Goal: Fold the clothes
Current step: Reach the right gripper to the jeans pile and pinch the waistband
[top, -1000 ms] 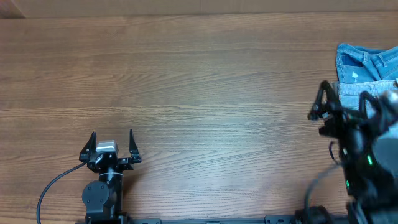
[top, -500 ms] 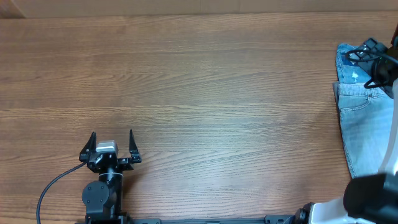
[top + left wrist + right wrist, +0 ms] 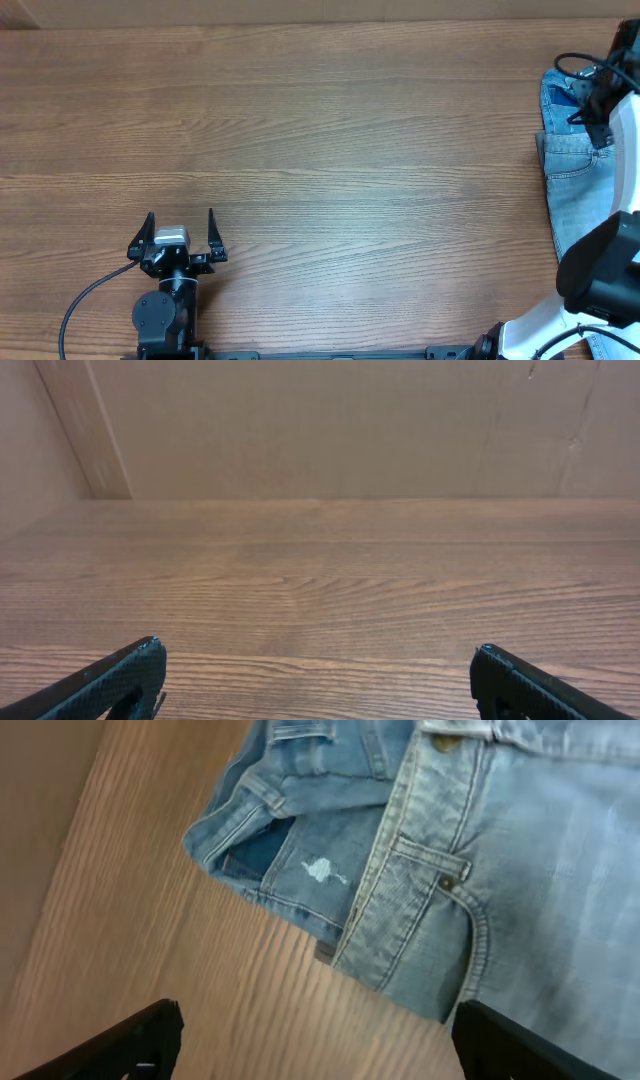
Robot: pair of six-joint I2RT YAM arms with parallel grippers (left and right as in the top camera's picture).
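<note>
Jeans lie along rt table edge; long axis near-far.

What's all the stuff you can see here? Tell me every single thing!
table: one, brown wood, fills the overhead view
jeans: one pile, light blue, at the table's far right edge; cannot tell if it is one pair or more
back panel: one, beige, behind the table
left gripper: one, black, open and holding nothing, near edge on the left
right gripper: one, black, open, over the jeans' edge
</note>
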